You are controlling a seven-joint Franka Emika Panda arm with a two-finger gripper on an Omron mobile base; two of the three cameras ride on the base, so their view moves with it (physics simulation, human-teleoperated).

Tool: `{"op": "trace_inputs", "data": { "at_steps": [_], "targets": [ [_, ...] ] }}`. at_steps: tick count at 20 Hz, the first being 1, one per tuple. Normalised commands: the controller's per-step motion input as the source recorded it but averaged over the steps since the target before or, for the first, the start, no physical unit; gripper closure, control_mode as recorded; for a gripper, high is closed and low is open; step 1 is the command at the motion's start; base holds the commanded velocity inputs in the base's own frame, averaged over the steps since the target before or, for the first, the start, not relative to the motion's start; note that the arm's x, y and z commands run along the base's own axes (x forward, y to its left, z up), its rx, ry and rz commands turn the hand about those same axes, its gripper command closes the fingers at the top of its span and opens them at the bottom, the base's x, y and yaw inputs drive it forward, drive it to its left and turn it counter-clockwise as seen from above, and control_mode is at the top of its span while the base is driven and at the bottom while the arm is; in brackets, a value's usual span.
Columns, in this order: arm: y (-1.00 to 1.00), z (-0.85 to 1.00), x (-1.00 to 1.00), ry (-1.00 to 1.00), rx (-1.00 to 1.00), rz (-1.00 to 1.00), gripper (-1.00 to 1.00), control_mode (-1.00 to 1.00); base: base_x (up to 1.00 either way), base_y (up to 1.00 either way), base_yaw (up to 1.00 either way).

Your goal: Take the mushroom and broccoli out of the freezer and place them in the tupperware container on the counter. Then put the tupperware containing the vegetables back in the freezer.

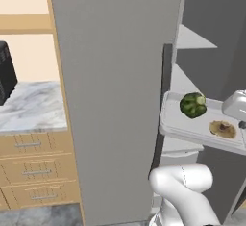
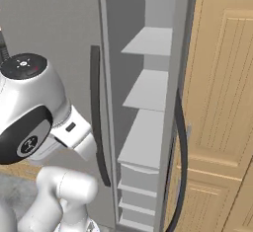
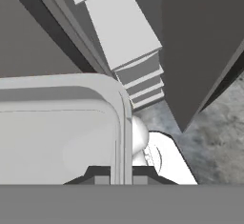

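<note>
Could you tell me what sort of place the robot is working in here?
A home-style kitchen, most likely: a tall grey freezer with shelves stands open, beside a marbled counter over wooden drawers, with a black oven on top.

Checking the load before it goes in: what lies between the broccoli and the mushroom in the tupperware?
Nothing: in the left base view, bare tray floor of the tupperware container separates the broccoli from the mushroom.

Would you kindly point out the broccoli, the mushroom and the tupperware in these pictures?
broccoli (image 1: 193, 105), left base view, middle of the green clump.
mushroom (image 1: 222, 129), left base view, centre of the brown lump.
tupperware (image 1: 180, 126), left base view, bare floor near its front rim.
</note>
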Motion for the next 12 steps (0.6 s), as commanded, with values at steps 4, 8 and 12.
{"op": "trace_inputs", "data": {
  "at_steps": [4, 8, 12],
  "targets": [
    [0.00, 0.00, 0.00, 0.00, 0.00, 0.00, 1.00, 1.00, 0.10, -0.19, -0.12],
    [0.00, 0.00, 0.00, 0.00, 0.00, 0.00, 1.00, 1.00, 0.55, -0.01, -0.21],
    [0.00, 0.00, 0.00, 0.00, 0.00, 0.00, 1.00, 1.00, 0.63, -0.20, -0.23]
  ]
}}
